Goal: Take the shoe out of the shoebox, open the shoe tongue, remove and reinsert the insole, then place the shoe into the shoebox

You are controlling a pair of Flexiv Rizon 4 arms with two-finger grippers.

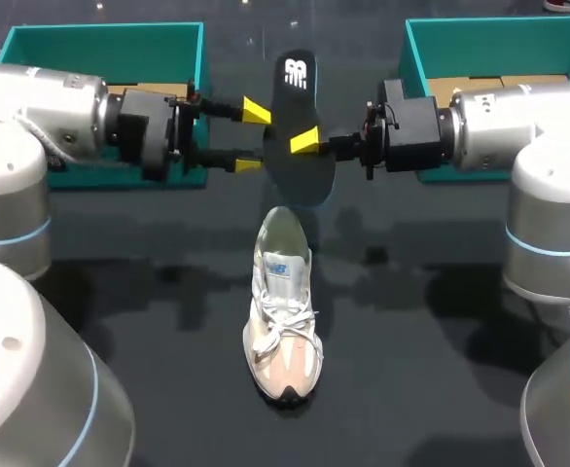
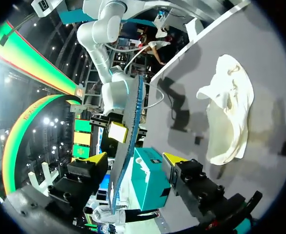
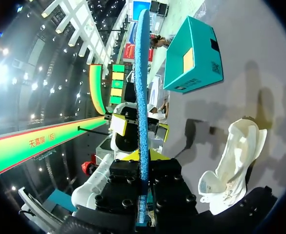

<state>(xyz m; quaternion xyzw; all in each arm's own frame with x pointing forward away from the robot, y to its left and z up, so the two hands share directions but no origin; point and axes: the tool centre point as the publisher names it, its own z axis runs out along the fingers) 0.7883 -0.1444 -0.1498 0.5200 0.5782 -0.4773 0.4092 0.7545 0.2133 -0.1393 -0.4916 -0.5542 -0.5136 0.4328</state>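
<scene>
The black insole (image 1: 296, 122) hangs in the air above the table's far middle, and my right gripper (image 1: 309, 144) is shut on its lower part. In the right wrist view the insole (image 3: 143, 87) stands edge-on, pinched between the fingers of the right gripper (image 3: 143, 158). My left gripper (image 1: 250, 136) is open at the insole's left edge. In the left wrist view the insole (image 2: 127, 141) runs between the spread fingers of the left gripper (image 2: 133, 160) without either touching it. The white and beige shoe (image 1: 283, 321) lies on the table below, toe toward me; it also shows as shoe (image 2: 229, 112) and shoe (image 3: 233, 158).
A teal shoebox (image 1: 100, 44) stands at the back left behind my left arm. A second teal box (image 1: 489, 39) stands at the back right behind my right arm. The dark table (image 1: 431, 370) spreads around the shoe.
</scene>
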